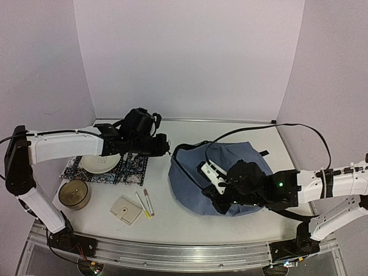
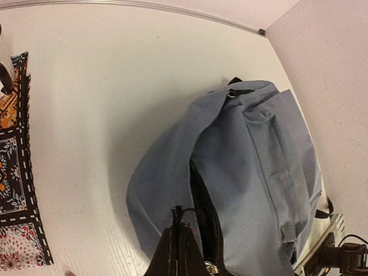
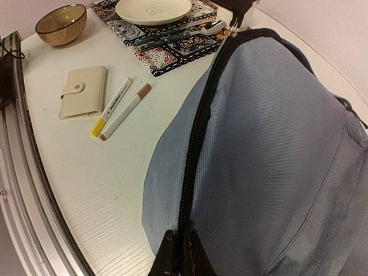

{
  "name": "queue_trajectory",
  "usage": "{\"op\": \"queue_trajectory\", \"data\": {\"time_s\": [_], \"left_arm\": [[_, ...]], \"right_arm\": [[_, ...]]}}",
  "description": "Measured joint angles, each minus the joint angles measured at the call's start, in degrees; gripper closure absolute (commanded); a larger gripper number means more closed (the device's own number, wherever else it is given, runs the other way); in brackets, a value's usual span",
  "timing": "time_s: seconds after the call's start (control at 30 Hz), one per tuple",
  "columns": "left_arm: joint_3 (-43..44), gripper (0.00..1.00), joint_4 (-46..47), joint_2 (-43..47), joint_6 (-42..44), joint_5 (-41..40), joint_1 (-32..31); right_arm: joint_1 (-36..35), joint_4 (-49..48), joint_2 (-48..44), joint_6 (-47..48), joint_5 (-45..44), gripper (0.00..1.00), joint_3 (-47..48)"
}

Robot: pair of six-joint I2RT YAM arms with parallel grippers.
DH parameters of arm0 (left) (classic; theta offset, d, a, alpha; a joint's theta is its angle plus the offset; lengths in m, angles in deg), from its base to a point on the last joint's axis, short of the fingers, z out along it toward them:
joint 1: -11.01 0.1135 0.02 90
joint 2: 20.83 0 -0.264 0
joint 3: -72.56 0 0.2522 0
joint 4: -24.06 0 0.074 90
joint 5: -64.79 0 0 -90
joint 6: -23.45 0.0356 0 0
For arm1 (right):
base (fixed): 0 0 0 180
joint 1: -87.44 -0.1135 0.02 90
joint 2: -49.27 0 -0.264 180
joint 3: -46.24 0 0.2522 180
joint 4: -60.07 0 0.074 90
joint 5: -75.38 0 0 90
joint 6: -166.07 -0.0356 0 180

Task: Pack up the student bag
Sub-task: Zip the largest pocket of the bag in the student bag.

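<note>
**Inspector:** Overhead view first. Where does the student bag [image 1: 192,172] lie?

**Assistant:** Flat on the right half of the tabletop [image 1: 190,230], closer to the near edge than the far one. The right arm [image 1: 322,184] crosses its near right part and hides it. The right jaws are lost under the black wrist. The left jaws meet the bag's left edge, but the tips are too dark to read here.

**Inspector:** Other items?

**Assistant:** A patterned placemat [image 1: 131,168] lies toward the left edge. It carries a plate [image 1: 99,164], partly covered by the left arm [image 1: 63,146]. A brown bowl [image 1: 74,194] stands by the near-left corner. A beige wallet [image 1: 126,210] and two markers [image 1: 142,204] lie between bowl and bag.

**Inspector:** Left wrist view.

**Assistant:** The left jaws are pinched together on the bag's dark zipper edge, cropped by the bottom of the frame. The zipper gapes slightly, and the inside is black and unreadable. Only a strip of the placemat [image 2: 14,172] shows at the left.

**Inspector:** Right wrist view.

**Assistant:** The right jaws are closed tight on the zipper line at the bag's near edge, and only their tips show. The bag fills the right side and is cut off there. Wallet and markers lie clear of it. A spoon [image 3: 201,27] rests on the placemat beside the plate. The other cutlery is hard to make out.
</note>
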Motion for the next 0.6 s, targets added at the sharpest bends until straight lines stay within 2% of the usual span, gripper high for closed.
{"op": "queue_trajectory", "data": {"time_s": [0.2,0.23,0.47,0.53,0.6], "left_arm": [[3.14,1.0,-1.05,-3.8,3.67,1.77,1.42],[3.36,1.0,-1.04,-4.09,4.23,2.27,1.4],[2.79,1.0,0.27,-4.94,3.84,4.31,2.31],[1.93,1.0,2.13,-4.74,2.65,4.59,2.63],[0.93,1.0,3.34,-4.29,1.47,5.09,2.04]], "right_arm": [[0.41,2.33,-5.62,-2.63,1.0,1.0,-2.6],[0.4,3.09,-6.83,-3.04,0.99,0.97,-3.16],[-0.3,7.93,-8.83,-5.03,3.16,0.43,-2.65],[-0.55,7.85,-7.47,-5.75,3.54,0.34,-1.01],[-0.63,7.02,-5.33,-6.18,3.21,0.3,1.37]]}}
